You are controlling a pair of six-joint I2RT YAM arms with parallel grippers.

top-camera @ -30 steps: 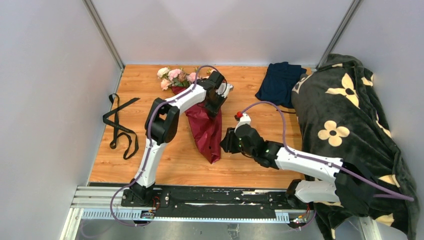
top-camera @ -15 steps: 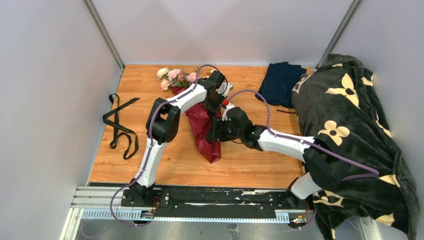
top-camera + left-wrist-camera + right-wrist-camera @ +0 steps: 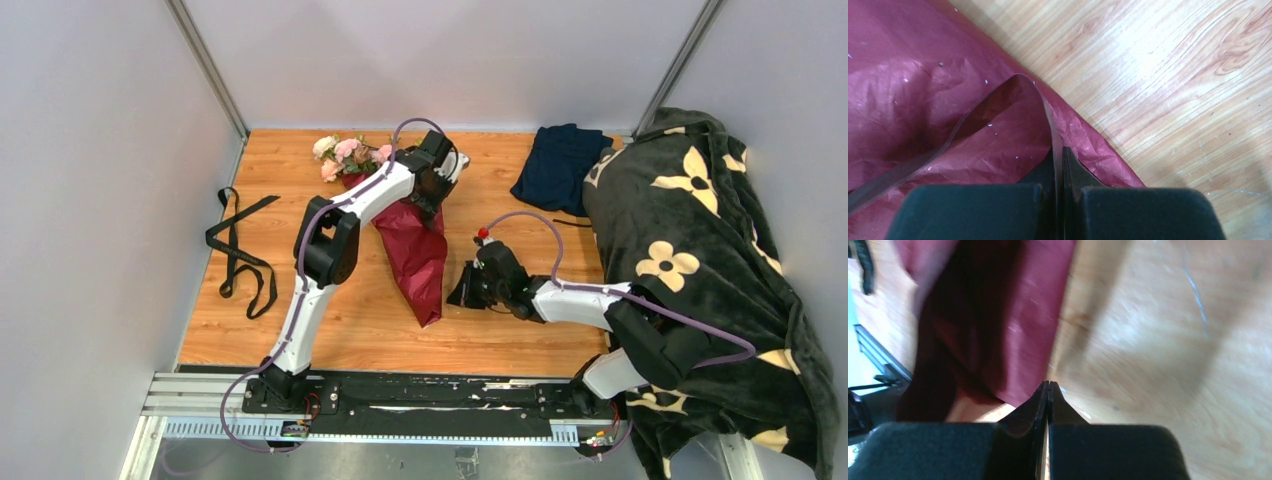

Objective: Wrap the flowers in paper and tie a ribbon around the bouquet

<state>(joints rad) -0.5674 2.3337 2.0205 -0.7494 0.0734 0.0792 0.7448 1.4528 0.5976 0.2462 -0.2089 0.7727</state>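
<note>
We are seeing burgundy-red paper (image 3: 420,260), pink and cream flowers (image 3: 345,152), a black ribbon (image 3: 232,224), a navy cloth (image 3: 558,165) and a dark green blanket (image 3: 722,238) with cream blossoms.

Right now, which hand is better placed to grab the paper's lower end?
Right, probably. The right hand is shut, empty and beside the paper's lower end; the left hand is busy pinching its upper edge near the flowers.

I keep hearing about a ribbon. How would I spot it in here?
Start at the wooden table in the overhead view and look to its left side. The ribbon lies there on its own in loose loops and tails. It is the only long, thin black strip; the red paper and navy cloth are broad sheets.
</note>
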